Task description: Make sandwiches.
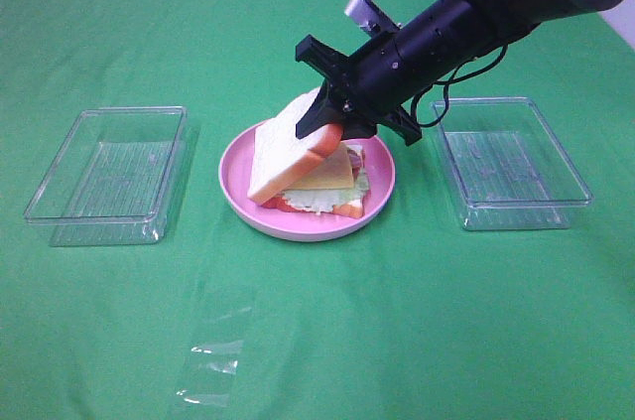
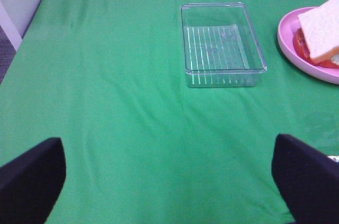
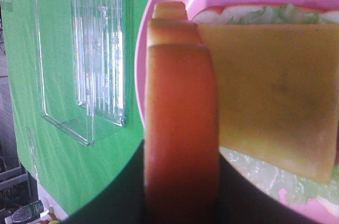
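Over the plate [image 1: 238,204], the top bread slice [image 1: 288,154] is gripped by its crust edge in the right gripper [image 1: 332,127] and held tilted against the sandwich [image 1: 322,187]. Well apart, the left gripper [image 2: 169,181] is spread wide, nothing held.

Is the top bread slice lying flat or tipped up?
Tipped up. The right gripper holds the top bread slice by its raised edge; its lower edge rests near the plate rim, exposing the cheese.
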You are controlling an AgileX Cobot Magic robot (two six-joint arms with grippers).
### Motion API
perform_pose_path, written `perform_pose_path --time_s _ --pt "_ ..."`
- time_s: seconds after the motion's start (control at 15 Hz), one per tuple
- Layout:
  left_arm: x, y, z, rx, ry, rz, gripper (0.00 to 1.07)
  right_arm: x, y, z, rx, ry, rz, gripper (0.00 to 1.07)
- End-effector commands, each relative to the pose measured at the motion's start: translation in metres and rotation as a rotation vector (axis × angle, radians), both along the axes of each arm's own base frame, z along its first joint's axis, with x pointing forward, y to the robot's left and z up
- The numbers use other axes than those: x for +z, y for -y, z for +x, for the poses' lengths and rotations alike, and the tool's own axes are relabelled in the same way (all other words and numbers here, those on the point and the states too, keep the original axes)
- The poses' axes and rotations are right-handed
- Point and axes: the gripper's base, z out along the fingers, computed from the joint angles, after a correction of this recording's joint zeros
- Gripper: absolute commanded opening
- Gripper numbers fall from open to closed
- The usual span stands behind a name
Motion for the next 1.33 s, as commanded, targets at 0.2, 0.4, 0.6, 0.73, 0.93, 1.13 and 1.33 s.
perform_pose_path --time_s 0.2,0.4,0.6,0.73,0.93,1.13,1.33 --pt "-0.001 0.0 -0.002 0.002 0.021 -0.004 0.98 -0.003 0.001 0.001 -0.003 0.009 -0.01 0.0" --pt "-0.001 0.0 -0.002 0.002 0.021 -0.004 0.98 -0.003 0.002 0.001 0.002 0.008 -0.017 0.08" --pt "-0.001 0.0 -0.002 0.002 0.021 -0.004 0.98 -0.003 0.003 -0.001 0.034 0.01 -0.04 0.47" --pt "-0.001 0.0 -0.002 0.002 0.021 -0.004 0.98 0.002 0.005 -0.003 0.058 0.037 -0.068 0.72" --pt "-0.001 0.0 -0.002 0.002 0.021 -0.004 0.98 0.01 0.012 -0.006 0.104 0.063 -0.146 0.79" --pt "-0.001 0.0 -0.002 0.002 0.021 -0.004 0.98 0.029 0.03 -0.009 0.078 0.102 -0.336 0.79" --pt "-0.001 0.0 -0.002 0.002 0.021 -0.004 0.98 0.057 0.056 -0.015 0.1 0.171 -0.585 0.79"
